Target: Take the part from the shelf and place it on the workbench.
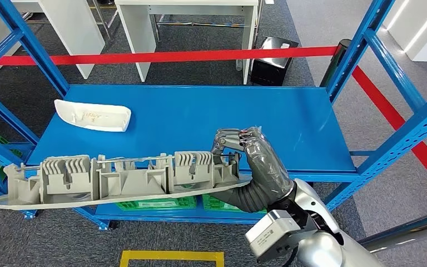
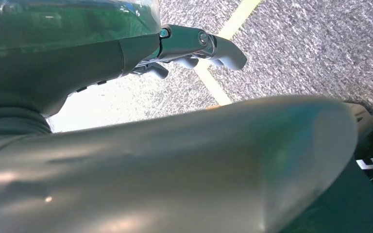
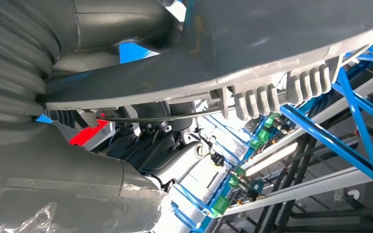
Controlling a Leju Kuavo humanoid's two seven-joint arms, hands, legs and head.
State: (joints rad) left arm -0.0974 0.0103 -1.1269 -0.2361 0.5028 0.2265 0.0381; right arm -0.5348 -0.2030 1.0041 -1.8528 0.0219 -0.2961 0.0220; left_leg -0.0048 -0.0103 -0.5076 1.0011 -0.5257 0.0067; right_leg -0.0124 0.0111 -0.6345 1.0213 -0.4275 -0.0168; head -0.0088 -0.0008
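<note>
The long grey ribbed moulded part [image 1: 117,179] is seen as matt plastic. The blue shelf board [image 1: 211,119] appears as smooth painted metal with a slight sheen. The white curved shell [image 1: 92,115] looks like smooth plastic. The grey floor [image 1: 50,245] is rough carpet.

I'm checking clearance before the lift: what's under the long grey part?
Under the long grey part, held at one end by the right hand, lies the blue shelf; green crates show lower down. The shelf directly beneath it is hidden.
</note>
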